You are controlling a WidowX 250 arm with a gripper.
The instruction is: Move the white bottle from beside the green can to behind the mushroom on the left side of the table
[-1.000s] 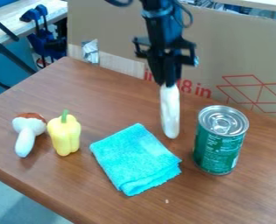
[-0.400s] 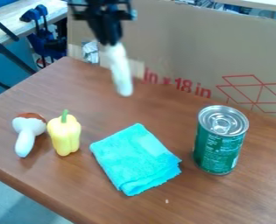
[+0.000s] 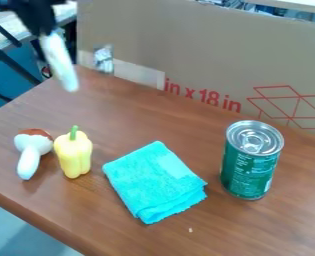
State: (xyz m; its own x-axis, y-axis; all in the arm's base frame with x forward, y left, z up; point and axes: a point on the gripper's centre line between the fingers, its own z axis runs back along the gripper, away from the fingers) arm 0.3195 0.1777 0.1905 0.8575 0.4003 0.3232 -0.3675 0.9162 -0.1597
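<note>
- Clock centred on the cloth (image 3: 153, 182), 12 toward the box (image 3: 206, 45).
- Gripper (image 3: 43, 31) up at 11 o'clock. Fingers clenched on the top end of the white toy (image 3: 59, 62); no sign of slip.
- White toy hangs off the desk (image 3: 153, 120), long and slim, tip tilted toward 5 o'clock. Cannot tell whether the tip is over the wood or past the edge.
- Hold is at one end only, so the long free part likely swings or pivots under quick moves. Smooth, slow starts and stops seem best; firm pinch, no extra squeeze if the toy is soft.
- Height matters: the tip reaches well below the fingers, so clearance is best judged from the tip.
- Pepper (image 3: 73, 155) upright at 10 o'clock, yellow, green stem. Looks easiest to topple; give it a wide berth.
- Mushroom (image 3: 29, 157) beside it, farther out, brown cap, stalk toward 6. Might roll if nudged.
- Can (image 3: 252, 165) stands upright between 2 and 3 o'clock, ring-pull lid on top, well apart from the gripper.
- Cloth folded flat; an edge could snag on a low tip.
- Writing: green can label carries small pale print, too fine to make out. Box bears large red lettering and a red line drawing toward 1 o'clock.
</note>
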